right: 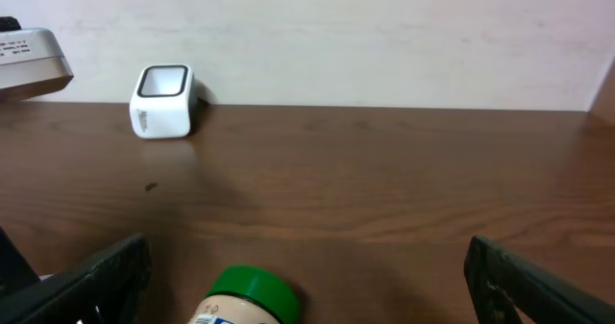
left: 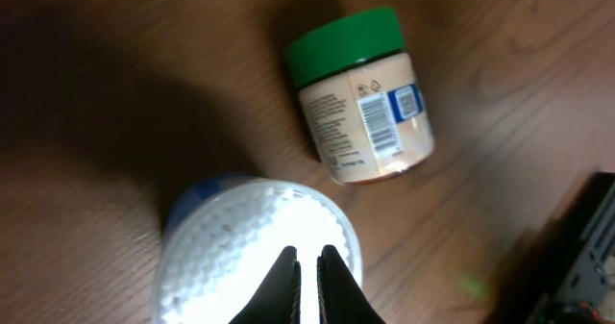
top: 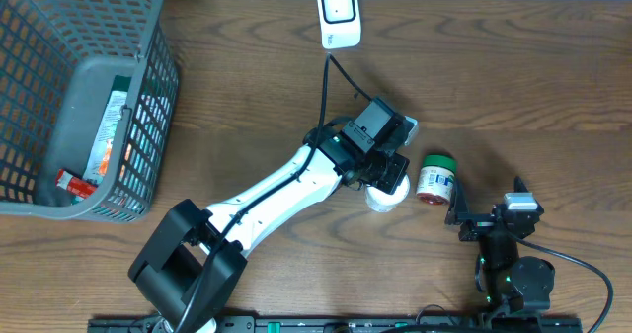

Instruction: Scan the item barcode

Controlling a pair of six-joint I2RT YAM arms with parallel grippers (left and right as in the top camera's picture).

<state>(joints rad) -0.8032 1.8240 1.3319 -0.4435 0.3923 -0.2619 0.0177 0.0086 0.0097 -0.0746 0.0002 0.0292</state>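
Observation:
A small jar [left: 363,101] with a green lid lies on its side on the wooden table, its barcode label [left: 380,122] facing up. The jar [top: 434,178] sits just right of my left gripper [top: 385,180]. My left gripper [left: 307,259] is shut with nothing between its jaws and hangs over a round white tub [left: 258,257]. My right gripper [right: 306,252] stands wide open, with the jar's green lid [right: 255,293] low between its fingers, nearer the left one. The white scanner [top: 337,15] stands at the table's back edge.
A grey mesh basket [top: 148,106] with several packets inside stands at the far left. The left arm's black cable [top: 324,86] loops up toward the scanner. The white tub [top: 383,197] stands right beside the jar. The scanner [right: 163,100] shows against the back wall.

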